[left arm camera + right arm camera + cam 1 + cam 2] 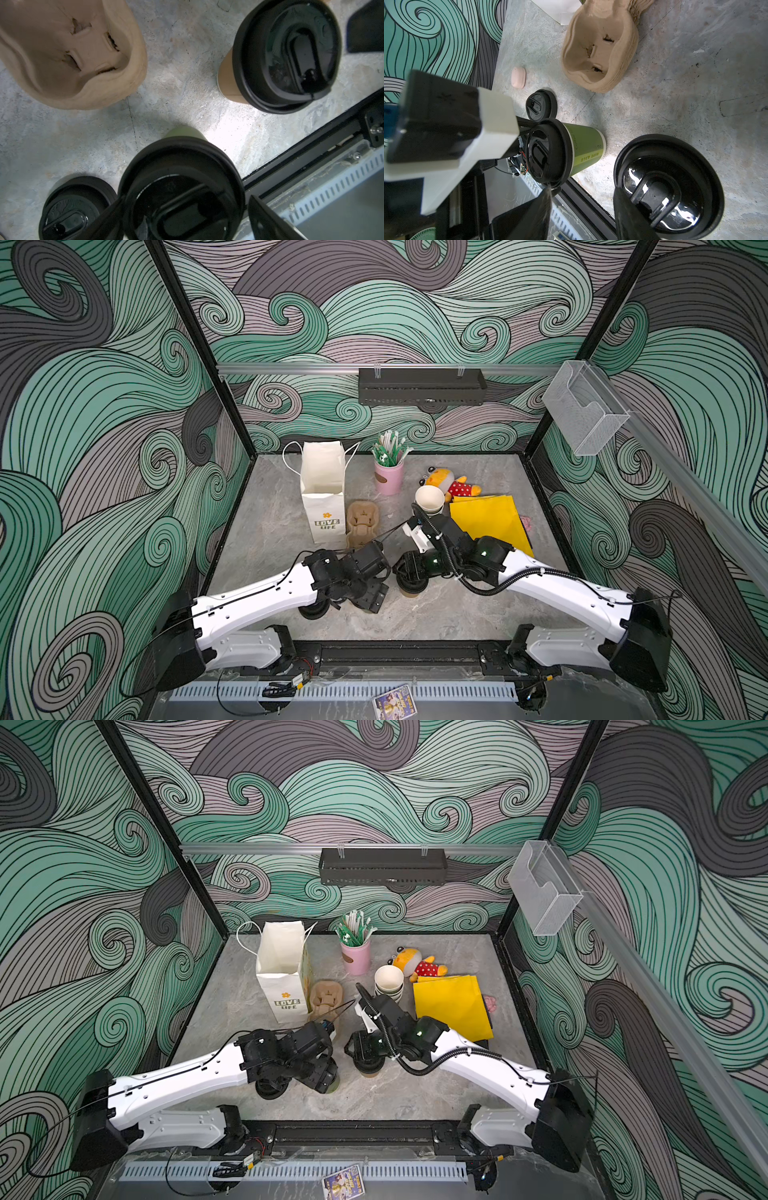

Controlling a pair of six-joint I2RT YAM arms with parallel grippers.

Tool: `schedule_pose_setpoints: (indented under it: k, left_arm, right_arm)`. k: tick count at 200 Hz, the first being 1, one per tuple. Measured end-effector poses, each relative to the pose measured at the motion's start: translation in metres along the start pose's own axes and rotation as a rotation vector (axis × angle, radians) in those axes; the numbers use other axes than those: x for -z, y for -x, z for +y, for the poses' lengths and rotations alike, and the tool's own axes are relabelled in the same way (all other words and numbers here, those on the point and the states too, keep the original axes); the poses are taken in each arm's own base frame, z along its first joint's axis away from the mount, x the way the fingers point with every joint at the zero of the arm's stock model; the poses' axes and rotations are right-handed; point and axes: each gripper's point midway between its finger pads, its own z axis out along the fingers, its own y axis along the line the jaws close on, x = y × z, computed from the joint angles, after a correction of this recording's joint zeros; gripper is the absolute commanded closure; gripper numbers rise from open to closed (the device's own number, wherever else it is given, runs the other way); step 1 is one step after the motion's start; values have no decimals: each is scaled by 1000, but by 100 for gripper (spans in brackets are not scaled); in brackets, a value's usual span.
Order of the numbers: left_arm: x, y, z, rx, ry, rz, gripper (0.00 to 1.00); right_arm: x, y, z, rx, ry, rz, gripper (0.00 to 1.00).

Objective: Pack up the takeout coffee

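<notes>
The green takeout coffee [583, 149] stands upright near the table's front edge with its black lid [180, 187] on. My left gripper [187, 199] is open around that lid, and a gap shows at one finger [266, 218]. The brown takeout coffee [228, 79] stands beside it, also lidded [668, 187]. My right gripper [582, 188] hovers over it, open. One fingertip [629, 214] overlaps the lid's edge, and nothing lies between the jaws. In both top views the arms hide most of both cups; only the brown base [409, 592] and a sliver of green [332, 1085] show.
A loose black lid [76, 205] lies next to the green cup. A brown pulp cup carrier [362, 522] sits beside the white paper bag [323, 497]. Behind are lidless cups [429, 499], a pink straw holder [389, 477], a plush toy [451, 485] and a yellow sheet [486, 522]. A pink case [518, 77] lies by the wall.
</notes>
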Motion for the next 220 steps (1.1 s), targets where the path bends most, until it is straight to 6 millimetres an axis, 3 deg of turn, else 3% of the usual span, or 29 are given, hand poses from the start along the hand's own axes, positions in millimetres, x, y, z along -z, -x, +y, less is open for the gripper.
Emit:
schedule_pose_setpoints:
  k: [185, 220]
  left_arm:
    - [10, 1, -1, 0, -35, -46, 9]
    - [22, 6, -1, 5, -50, -88, 6]
  right_arm:
    - [4, 0, 1, 2, 4, -6, 49]
    - [5, 0, 2, 2, 5, -6, 49]
